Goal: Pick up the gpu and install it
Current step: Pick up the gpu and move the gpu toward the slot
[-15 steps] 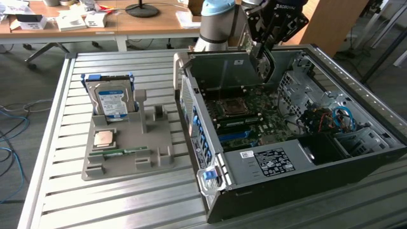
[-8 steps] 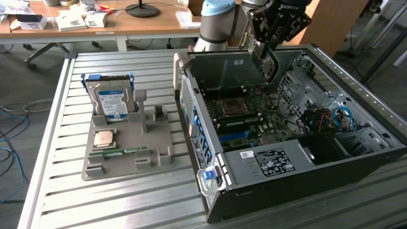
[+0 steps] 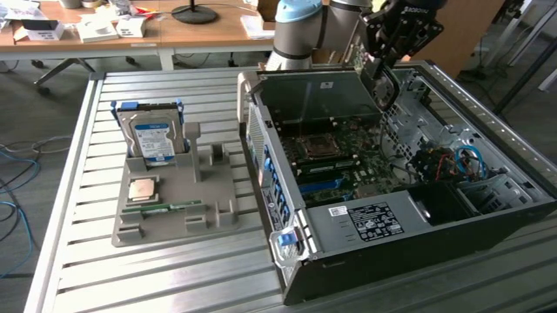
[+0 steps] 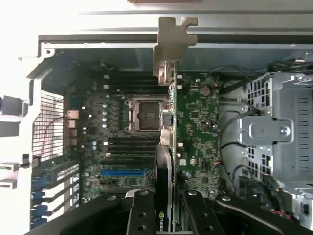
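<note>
My gripper (image 3: 379, 60) hangs over the far end of the open computer case (image 3: 287, 215), shut on the gpu (image 3: 381, 83). The card hangs on edge, reaching down into the case without touching the motherboard (image 3: 335, 163). In the wrist view the gpu (image 4: 165, 161) shows edge-on between my two black fingers (image 4: 141, 215), its grey metal end bracket (image 4: 173, 44) pointing to the top of the picture. It lines up over the motherboard (image 4: 195, 117) just beside the CPU socket (image 4: 145, 116). The gripper (image 4: 165, 218) clamps the card's near end.
On the slatted table at the exterior view's left stands a grey parts tray (image 3: 205, 215) with a silver hard drive (image 3: 152, 134), a CPU chip (image 3: 143, 189) and a green memory stick (image 3: 165, 208). The drive cage (image 4: 276, 132) and cables (image 3: 466, 160) crowd one side of the case.
</note>
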### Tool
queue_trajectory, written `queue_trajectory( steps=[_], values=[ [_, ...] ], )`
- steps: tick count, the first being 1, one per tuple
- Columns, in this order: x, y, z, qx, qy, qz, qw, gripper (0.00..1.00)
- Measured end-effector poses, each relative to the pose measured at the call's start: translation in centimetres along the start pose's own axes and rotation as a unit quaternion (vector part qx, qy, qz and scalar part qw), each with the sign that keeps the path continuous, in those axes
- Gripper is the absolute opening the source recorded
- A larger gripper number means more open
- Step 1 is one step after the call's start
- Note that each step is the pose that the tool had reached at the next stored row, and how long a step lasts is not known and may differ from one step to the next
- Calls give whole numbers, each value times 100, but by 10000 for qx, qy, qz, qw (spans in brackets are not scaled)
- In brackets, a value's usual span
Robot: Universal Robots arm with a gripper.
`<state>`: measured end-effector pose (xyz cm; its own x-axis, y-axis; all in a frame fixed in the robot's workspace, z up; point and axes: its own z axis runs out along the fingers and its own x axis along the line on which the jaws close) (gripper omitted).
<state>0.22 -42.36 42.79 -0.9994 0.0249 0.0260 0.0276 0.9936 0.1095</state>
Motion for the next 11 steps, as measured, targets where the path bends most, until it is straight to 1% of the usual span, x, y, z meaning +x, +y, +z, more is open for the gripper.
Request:
queue_trajectory(
  steps=[3, 7, 11],
  values=[
    [-101, 3, -3, 1, 1, -8, 10000, 26],
    [-131, 4, -3, 1, 1, -13, 10000, 26],
    [-247, 7, -6, 1, 3, -18, 10000, 26]
  ],
)
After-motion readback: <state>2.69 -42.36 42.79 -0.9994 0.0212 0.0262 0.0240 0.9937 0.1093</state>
